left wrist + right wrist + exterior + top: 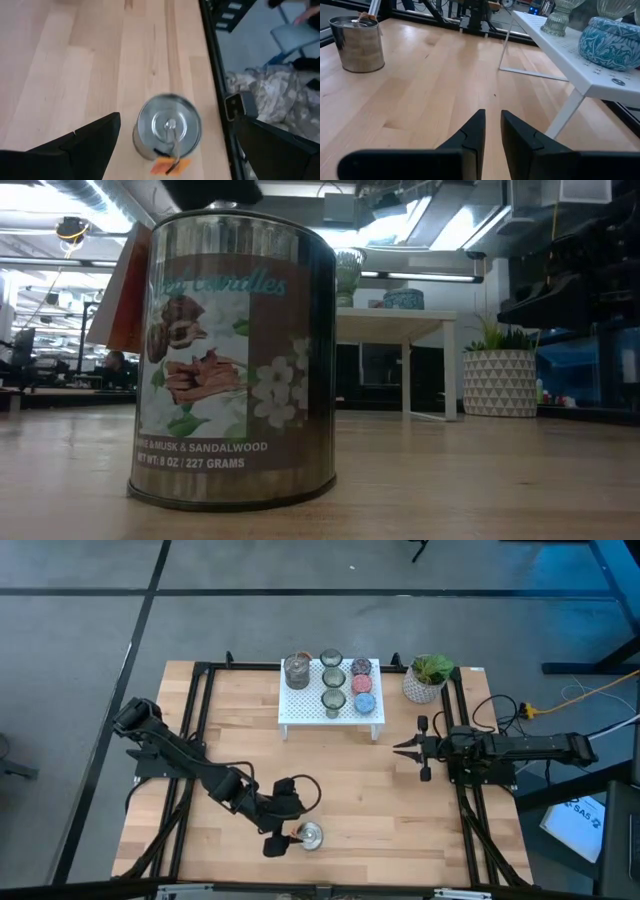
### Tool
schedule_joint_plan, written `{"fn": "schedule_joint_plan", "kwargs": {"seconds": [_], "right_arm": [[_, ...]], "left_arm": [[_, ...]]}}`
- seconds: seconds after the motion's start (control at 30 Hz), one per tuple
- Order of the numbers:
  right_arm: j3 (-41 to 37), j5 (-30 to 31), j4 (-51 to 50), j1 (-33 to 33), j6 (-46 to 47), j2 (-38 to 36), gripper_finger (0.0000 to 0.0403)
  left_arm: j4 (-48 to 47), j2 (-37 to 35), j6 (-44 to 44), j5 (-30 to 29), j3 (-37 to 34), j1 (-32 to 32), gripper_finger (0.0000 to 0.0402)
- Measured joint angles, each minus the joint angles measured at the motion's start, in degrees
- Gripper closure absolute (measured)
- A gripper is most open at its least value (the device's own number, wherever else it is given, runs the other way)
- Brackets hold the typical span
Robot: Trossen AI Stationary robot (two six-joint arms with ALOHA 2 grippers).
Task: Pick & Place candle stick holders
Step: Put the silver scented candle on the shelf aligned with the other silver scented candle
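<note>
My left gripper [291, 838] hangs with fingers spread wide over a silver candle holder [310, 835] at the table's [380, 790] near edge, not gripping. My right gripper [404, 749] waits, fingers nearly together and empty, beside the white rack [330, 712] bearing the other holders.

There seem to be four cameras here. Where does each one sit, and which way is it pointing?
High view: above the table, looking straight down; shows both arms, left gripper by the silver tin, white rack.
Low view: at table-top height, looking level; the tin fills it, no arm clearly seen.
Left wrist view: on the left arm, looking down between its open fingers.
Right wrist view: on the right arm, looking across past its near-shut fingers.
All four share the tin.
</note>
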Motion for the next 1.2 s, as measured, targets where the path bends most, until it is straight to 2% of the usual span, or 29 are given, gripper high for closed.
{"fn": "schedule_joint_plan", "kwargs": {"seconds": [0.27,0.6,0.7,1.2], "right_arm": [[0.0,0.0,0.0,0.0,0.2,0.0,0.0339],[0.0,0.0,0.0,0.0,0.2,0.0,0.0339],[0.0,0.0,0.0,0.0,0.2,0.0,0.0339],[0.0,0.0,0.0,0.0,0.2,0.0,0.034]], "left_arm": [[1.3,0.7,3.2,-1.6,0.0,1.1,0.0016],[4.2,8.1,2.5,-1.1,0.0,0.2,0.0002],[7.5,9.2,2.7,-1.1,0.0,0.2,0.0002],[8.7,15.6,5.1,0.8,0.0,-0.8,0.0001]]}}
